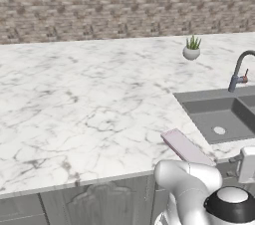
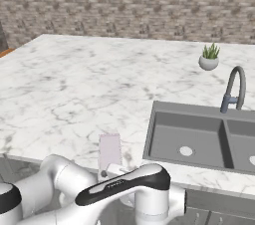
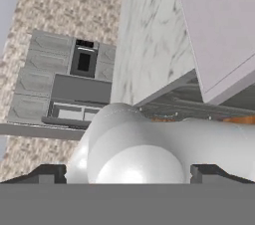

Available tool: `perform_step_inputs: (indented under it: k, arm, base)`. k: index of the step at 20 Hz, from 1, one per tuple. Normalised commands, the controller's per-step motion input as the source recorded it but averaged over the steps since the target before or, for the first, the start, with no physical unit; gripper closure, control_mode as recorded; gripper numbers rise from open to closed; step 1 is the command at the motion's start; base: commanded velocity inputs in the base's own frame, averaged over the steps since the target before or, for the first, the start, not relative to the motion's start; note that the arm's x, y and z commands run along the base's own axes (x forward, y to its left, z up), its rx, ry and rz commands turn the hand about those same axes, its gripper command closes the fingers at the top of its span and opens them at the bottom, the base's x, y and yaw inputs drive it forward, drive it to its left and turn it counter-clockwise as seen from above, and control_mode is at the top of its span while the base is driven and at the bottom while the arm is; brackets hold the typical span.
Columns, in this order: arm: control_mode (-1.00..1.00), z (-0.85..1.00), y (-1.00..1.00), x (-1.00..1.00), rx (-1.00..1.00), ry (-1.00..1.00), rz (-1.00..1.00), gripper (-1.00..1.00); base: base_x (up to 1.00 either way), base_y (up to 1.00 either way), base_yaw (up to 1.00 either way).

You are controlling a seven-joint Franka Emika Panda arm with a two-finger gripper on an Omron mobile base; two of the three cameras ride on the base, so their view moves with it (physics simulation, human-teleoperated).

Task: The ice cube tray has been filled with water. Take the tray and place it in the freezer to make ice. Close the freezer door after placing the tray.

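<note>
Ice cube tray (image 1: 185,147) lies flat on the marble tabletop (image 1: 79,99), right at the front edge, one short end overhanging or flush with it, can't tell which. In the hand view the tray (image 3: 219,30) sits ahead of the pincer (image 3: 127,173) and off to one side, well apart from the tips. Pincer is wide open, nothing between the tips, nothing held.

Handling, my read:
- thin rigid slab, light itself but full of water, so any tilt spills. Keep it level, move slowly.
- smooth plastic, probably slippery; flat on the tabletop, so no room under it for a finger except at the front edge.
- much narrower than long: close across the narrow width, near mid-length so it doesn't pivot in the grip. End grab would lever and dump water.
- alternative: pinch the edge-side short end top and bottom, but expect sag or tilt.

Sink (image 1: 221,117) lies to the right of the tray; clear of the approach.
</note>
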Motion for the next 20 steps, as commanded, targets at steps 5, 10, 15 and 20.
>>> perform_step_inputs:
  k: [5, 10, 15, 20]
  arm:
    - [-1.00, -0.05, 0.00, 0.07, 0.05, 0.03, 0.00, -1.00]
    - [-1.00, -0.03, 0.00, 0.00, 0.10, 0.01, 0.00, -1.00]
    - [-1.00, -0.03, 0.00, 0.01, 0.08, 0.04, 0.00, -1.00]
    - [-1.00, -0.09, 0.00, 0.00, 0.04, 0.03, 0.00, -1.00]
  base:
    - [0.00, 0.00, 0.00]
    - [0.00, 0.00, 0.00]
    - [0.00, 0.00, 0.00]
    - [0.00, 0.00, 0.00]
